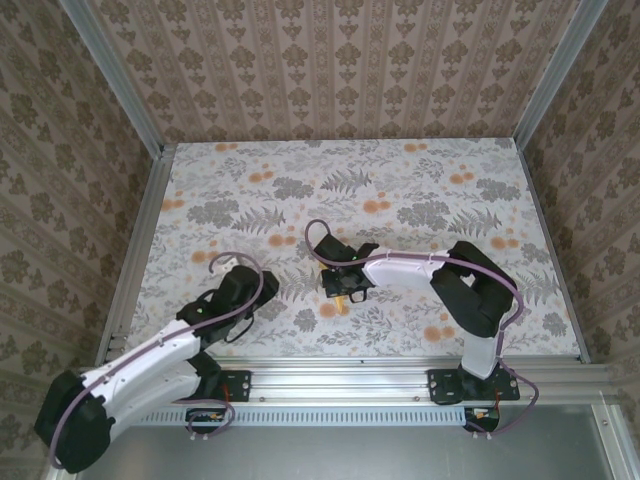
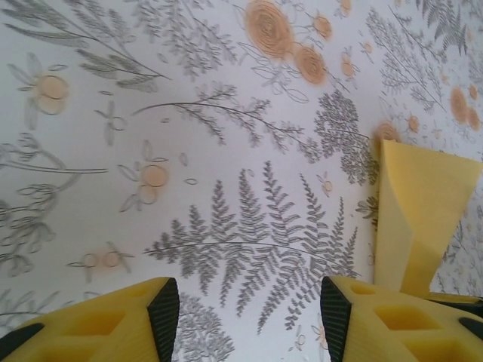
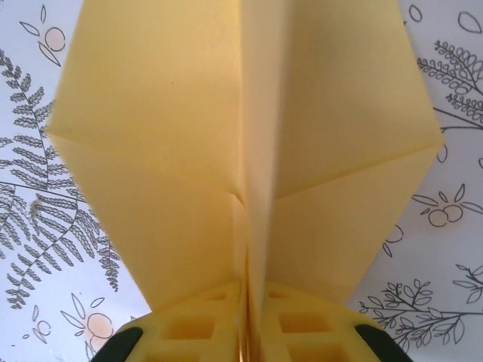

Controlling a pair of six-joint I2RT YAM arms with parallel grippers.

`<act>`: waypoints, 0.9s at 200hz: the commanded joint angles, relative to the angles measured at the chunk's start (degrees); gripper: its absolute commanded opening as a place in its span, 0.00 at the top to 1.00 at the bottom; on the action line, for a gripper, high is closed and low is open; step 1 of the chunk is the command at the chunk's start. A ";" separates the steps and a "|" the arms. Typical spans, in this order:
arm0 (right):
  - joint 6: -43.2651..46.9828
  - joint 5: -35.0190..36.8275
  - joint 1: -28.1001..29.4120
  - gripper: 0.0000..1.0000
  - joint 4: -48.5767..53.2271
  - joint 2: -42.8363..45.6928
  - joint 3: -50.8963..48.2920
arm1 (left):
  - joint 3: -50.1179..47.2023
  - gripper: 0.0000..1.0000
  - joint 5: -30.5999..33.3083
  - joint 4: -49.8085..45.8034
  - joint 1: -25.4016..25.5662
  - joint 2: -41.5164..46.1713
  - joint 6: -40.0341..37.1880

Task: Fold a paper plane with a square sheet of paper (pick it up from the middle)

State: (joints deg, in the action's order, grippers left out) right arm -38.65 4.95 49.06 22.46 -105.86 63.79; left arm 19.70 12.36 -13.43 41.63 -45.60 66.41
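Paper plane (image 3: 173, 113) is sitting pinched on its centre crease in my right gripper (image 3: 247, 302), wings fanning toward 12 o'clock; left gripper (image 2: 249, 309) is hanging spread, empty. I'm aiming to squeeze dead on that crease.

The tabletop (image 1: 420, 200) is lit brightly and evenly; only soft shadows are cast, and close surfaces are slightly blurred.

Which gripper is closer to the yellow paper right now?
Right. The right gripper is shut on the yellow paper; the left gripper hangs open, apart, off to its side.
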 commanded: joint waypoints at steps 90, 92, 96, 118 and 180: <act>12.37 3.01 -12.93 0.96 7.14 -4.09 16.21 | 1.05 0.43 -2.81 -8.68 -7.38 1.58 -5.91; 12.53 2.97 -13.24 0.96 7.27 -4.46 16.68 | 1.11 0.43 -2.90 -8.64 -7.47 1.42 -5.98; 12.80 2.77 -13.86 0.96 7.41 -5.10 17.48 | 1.23 0.43 -2.99 -8.63 -7.52 1.05 -6.03; 14.11 2.86 -16.23 0.95 7.99 -8.22 21.28 | 2.04 0.42 -3.21 -8.21 -7.87 -0.53 -6.73; 15.18 3.23 -17.86 0.93 10.37 -15.03 28.13 | 2.79 0.42 -4.62 -7.02 -8.32 -3.15 -7.79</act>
State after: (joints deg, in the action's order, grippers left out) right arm -25.12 8.19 31.14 29.67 -118.72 88.84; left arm 20.58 8.78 -20.99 33.95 -48.21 60.31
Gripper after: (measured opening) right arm 0.066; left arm 0.583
